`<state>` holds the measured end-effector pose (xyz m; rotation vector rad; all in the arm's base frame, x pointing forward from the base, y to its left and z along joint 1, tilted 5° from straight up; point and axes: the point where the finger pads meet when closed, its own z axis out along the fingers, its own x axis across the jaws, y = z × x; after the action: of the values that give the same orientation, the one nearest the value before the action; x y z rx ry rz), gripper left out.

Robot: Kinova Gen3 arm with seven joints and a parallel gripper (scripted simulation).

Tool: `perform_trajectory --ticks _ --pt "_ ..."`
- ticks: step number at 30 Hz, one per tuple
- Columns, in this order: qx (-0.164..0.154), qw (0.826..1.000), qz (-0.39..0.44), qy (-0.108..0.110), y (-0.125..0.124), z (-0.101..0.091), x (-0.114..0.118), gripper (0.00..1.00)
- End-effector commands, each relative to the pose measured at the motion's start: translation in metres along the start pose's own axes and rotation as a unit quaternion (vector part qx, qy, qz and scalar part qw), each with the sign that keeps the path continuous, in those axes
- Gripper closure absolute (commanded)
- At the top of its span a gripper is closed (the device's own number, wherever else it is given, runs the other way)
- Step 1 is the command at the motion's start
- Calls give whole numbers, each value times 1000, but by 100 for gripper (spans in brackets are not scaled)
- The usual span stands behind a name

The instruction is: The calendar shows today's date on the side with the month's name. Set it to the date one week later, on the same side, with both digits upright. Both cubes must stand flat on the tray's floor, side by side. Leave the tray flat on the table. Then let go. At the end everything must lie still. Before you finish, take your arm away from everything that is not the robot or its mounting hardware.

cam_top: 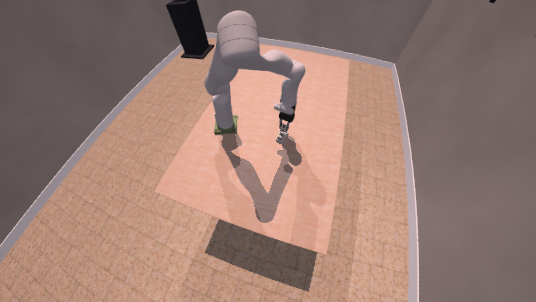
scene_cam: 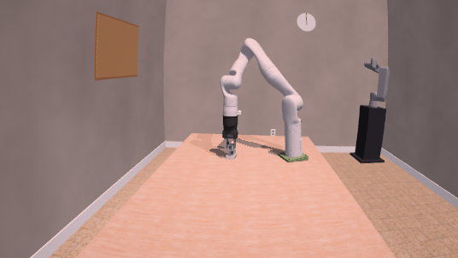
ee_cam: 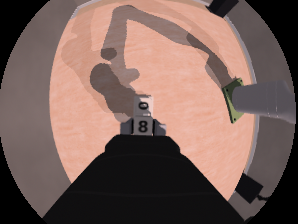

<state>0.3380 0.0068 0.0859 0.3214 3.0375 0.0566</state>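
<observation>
The small desk calendar (cam_top: 282, 139) (scene_cam: 231, 155) stands on the table under the gripper, and from the top and exterior views it is too small to read. In the wrist view a cube with an upright 8 (ee_cam: 143, 126) sits between my fingers. A second cube with a 0 (ee_cam: 143, 105) stands just beyond it, touching it or nearly so. My gripper (ee_cam: 143, 124) (cam_top: 283, 131) (scene_cam: 231, 148) points straight down, with a finger pressed to each side of the 8 cube. The tray and the month's name are mostly hidden behind the cubes and the gripper body.
The arm's base (cam_top: 226, 127) (scene_cam: 294, 157) (ee_cam: 231, 100) stands on a green plate to one side of the calendar. A black pedestal (cam_top: 187, 30) (scene_cam: 368, 133) stands on the floor beyond the long table (scene_cam: 239, 205).
</observation>
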Motion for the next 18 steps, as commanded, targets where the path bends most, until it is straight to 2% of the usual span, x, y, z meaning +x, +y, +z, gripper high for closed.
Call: perform_trajectory --ticks 1,18 --pt "0 1000 0 -1 0 0 0 40" --pt "0 1000 0 -1 0 4 0 40"
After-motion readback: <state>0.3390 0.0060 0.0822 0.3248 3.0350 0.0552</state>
